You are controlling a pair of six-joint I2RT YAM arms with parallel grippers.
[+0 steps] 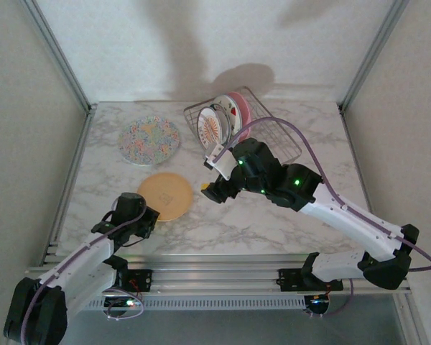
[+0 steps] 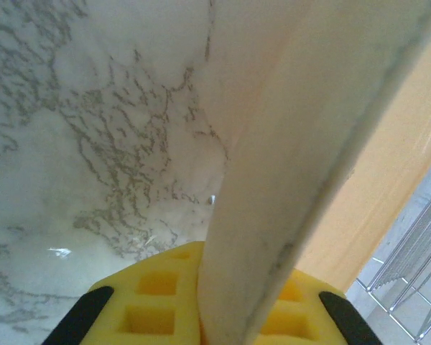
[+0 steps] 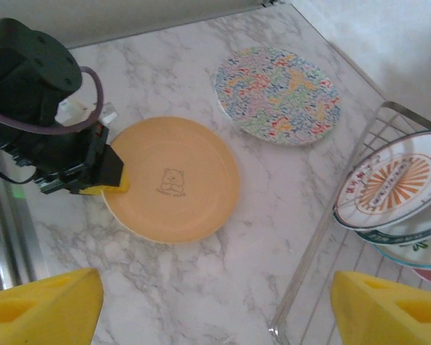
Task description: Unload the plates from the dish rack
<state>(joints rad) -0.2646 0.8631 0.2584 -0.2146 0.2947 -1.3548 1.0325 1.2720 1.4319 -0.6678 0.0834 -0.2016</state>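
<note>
1. Near left: left gripper (image 3: 113, 181), pinched on the near-left rim of the yellow plate (image 1: 165, 195), which is on the marble table (image 1: 287, 212).
2. Centre: right gripper (image 1: 214, 174), fingers spread wide with nothing between them, hanging over the table between the yellow plate and the rack (image 1: 276, 136).
3. Behind the yellow plate and apart from it: speckled plate (image 1: 149, 140), flat on the table, left of the rack.
4. Far centre-right: the rack. At its left end, standing on edge, are the sunburst plate (image 3: 388, 180) foremost, then the motif plate (image 1: 227, 113), then the pink plate (image 1: 242, 108).
5. In the way: right arm (image 1: 330, 208) and its purple cable (image 1: 294, 127) cross over the rack's near side in the top view.
6. Surround: white walls (image 1: 201, 43), with aluminium posts (image 1: 57, 54) on both sides.
</note>
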